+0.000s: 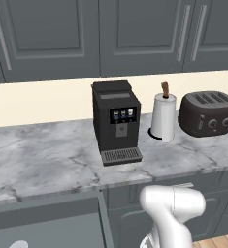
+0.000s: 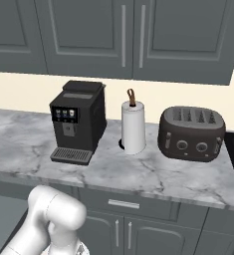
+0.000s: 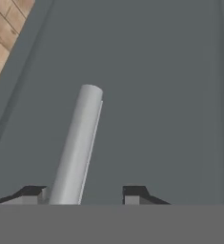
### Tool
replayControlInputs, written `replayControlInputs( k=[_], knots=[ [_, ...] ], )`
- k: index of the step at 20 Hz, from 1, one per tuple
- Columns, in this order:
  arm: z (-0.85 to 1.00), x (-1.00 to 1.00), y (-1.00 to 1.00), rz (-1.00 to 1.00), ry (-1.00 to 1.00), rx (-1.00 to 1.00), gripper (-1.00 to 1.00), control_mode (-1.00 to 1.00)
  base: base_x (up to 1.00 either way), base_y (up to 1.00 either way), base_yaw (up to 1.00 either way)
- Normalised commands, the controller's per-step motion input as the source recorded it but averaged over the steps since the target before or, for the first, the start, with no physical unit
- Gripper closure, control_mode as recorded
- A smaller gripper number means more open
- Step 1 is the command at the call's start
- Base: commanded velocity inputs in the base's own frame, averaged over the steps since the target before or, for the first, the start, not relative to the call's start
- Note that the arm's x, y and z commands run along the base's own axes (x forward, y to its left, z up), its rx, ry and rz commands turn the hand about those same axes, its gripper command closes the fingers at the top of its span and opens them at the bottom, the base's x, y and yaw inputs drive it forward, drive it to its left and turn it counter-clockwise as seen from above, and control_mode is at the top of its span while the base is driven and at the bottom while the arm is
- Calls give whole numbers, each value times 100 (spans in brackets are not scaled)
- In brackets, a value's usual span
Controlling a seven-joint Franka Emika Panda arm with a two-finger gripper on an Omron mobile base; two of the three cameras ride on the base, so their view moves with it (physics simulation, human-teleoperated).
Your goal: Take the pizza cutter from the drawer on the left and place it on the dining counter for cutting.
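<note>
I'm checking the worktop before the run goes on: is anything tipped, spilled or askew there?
Nothing stands out. The coffee machine, the paper towel roll and the toaster all stand upright in a row on the marble worktop, with no spill around them. In the hand view, the gripper sits at a drawer's bar handle.

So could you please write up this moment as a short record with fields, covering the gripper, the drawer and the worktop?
gripper: open, its tips either side of the silver bar handle
drawer: dark grey front close before the hand
worktop: marble, bearing a coffee machine, a paper towel roll and a toaster
pizza cutter: cannot tell
</note>
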Motion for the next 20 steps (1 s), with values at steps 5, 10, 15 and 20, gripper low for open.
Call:
replayControlInputs(
  k=[5,10,15,20],
  knots=[
    [59,-51,18,0,-2,0,-100,-100,0,0,0],
    [-29,-46,45,0,0,-5,-100,-100,0,0,0],
    [-22,-79,46,-1,-3,-2,-100,-100,0,0,0],
    [94,-29,12,0,-5,2,-100,-100,0,0,0]
  ],
)
